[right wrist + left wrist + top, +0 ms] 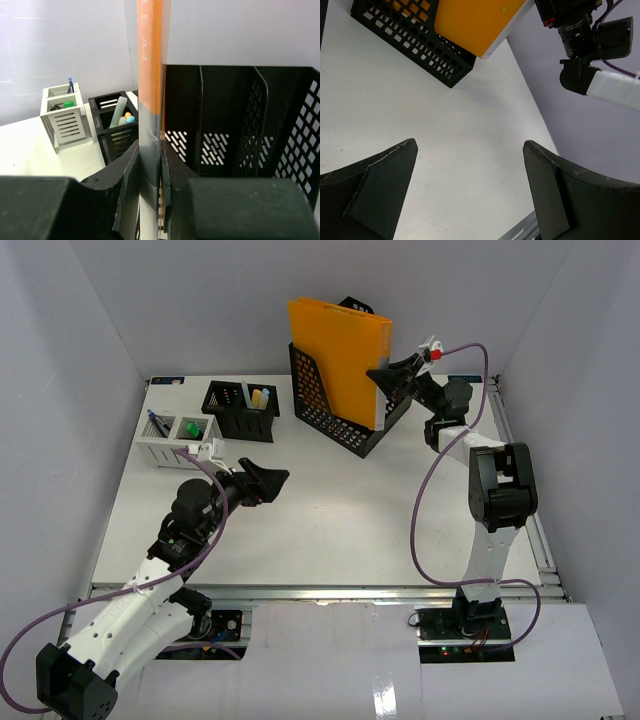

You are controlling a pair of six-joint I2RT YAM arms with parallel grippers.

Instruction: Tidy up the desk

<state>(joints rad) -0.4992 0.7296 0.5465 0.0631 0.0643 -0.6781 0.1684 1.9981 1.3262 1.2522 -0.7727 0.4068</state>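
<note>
White walls [80,340] close round the desk [330,520] on three sides; its flat pale top fills the whole floor of the overhead view, with the arm bases at its near edge. At the back, a black mesh rack [345,425] stands a little right of centre, and an orange folder [340,355] rises out of it on edge, leaning slightly.

The right gripper [150,167] is clamped on the upright side edge of that folder, its two fingers pressed flat against either face with only the folder's thickness between them. Gripping about halfway up and from the open side of the rack most likely lets the arm steer the folder between the dividers, which show as dark slots just beside it in the wrist view. The folder seems to be inside the rack, though whether it sits fully down cannot be told.

The left gripper [470,145] hangs above bare tabletop with its fingers spread wide and nothing between them. It points toward the rack, apparently parked out of the way while the other arm works.

To the left of the rack, a black pen pot [240,410] holds pale stick-shaped items, and a white pen pot [170,440] just beside it holds something green and a blue pen. Both stand upright along the back, so that corner looks sorted, and the folder seems to be the piece in hand
</note>
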